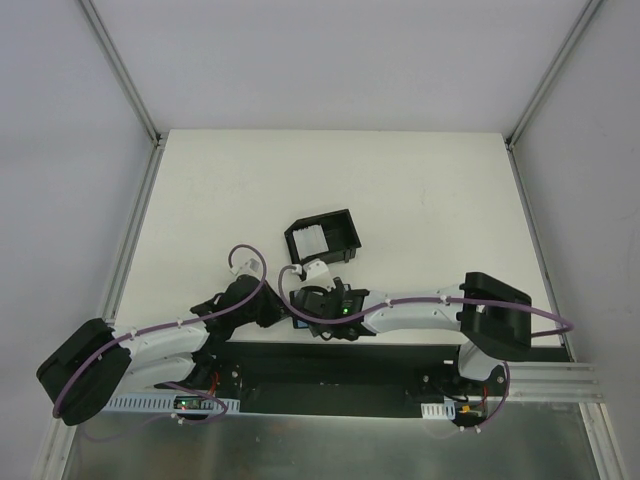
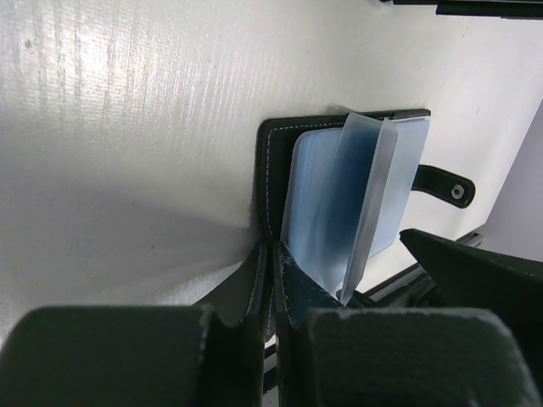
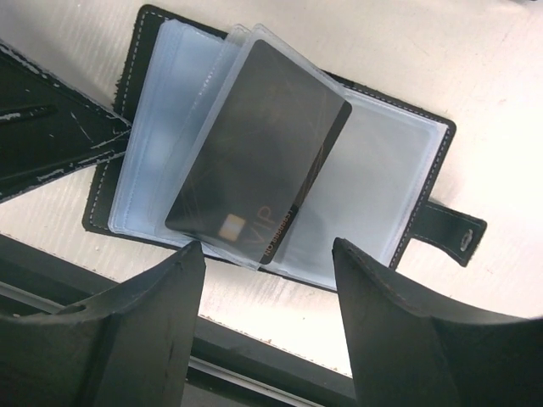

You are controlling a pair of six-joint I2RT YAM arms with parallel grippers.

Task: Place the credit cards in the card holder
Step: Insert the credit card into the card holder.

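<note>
- Grippers first, top view: left gripper [image 1: 276,306] and right gripper [image 1: 320,300] sit close together over the card holder [image 1: 300,322], near the front edge of the table [image 1: 420,200]. I can't read either jaw state from here.
- Same view: the black box [image 1: 322,238] just beyond them has pale credit cards [image 1: 310,240] in it. I judge most of the job is left.
- Left wrist: left gripper is closed down to a narrow gap, pressing down on the holder's black cover at its near edge. I read that as bracing it open. Clear sleeves [image 2: 373,195] stand up fanned, and the snap tab [image 2: 441,182] lies flat on the far side.
- Right wrist: right gripper is spread wide with nothing in it, hovering above the open holder.
- Same view: one dark VIP card [image 3: 259,153] looks tucked into a clear sleeve. I can't tell whether it's fully seated.
- My read: one card in, the pale stack to go.
</note>
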